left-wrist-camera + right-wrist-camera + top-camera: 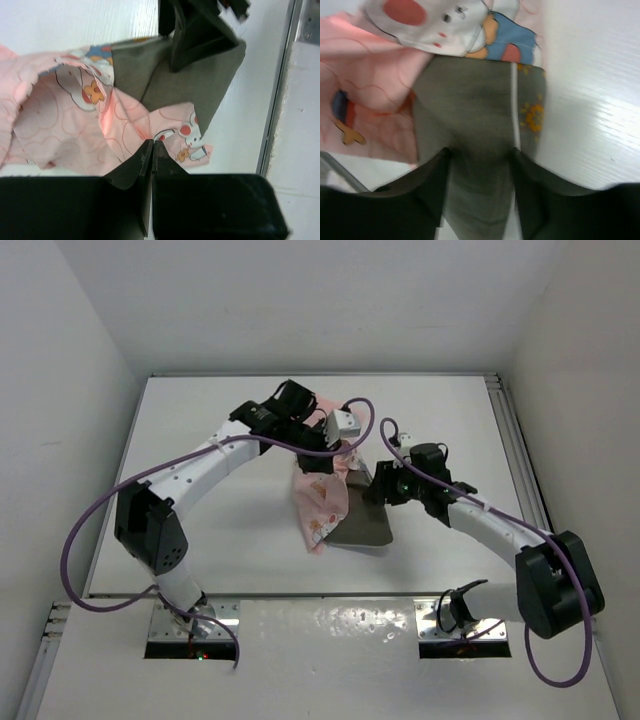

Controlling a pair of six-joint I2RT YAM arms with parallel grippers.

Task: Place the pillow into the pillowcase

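The pink rabbit-print pillowcase (322,505) lies crumpled at the table's middle, lifted at its top edge. My left gripper (335,453) is shut on nothing; in the left wrist view the cloth lies beyond its tips. The olive-brown pillow (365,530) lies partly under the pink cloth, its right part bare. My right gripper (378,488) straddles the pillow's right end. In the right wrist view the pillow (475,100) fills the gap of the right gripper (480,165), creased between the fingers, and the pillowcase (370,65) covers its far end.
The white table (220,490) is boxed in by white walls at the back and both sides. A metal rail (515,450) runs along the table's right edge, close to the right arm, and the rail (282,100) along the table's front edge shows in the left wrist view.
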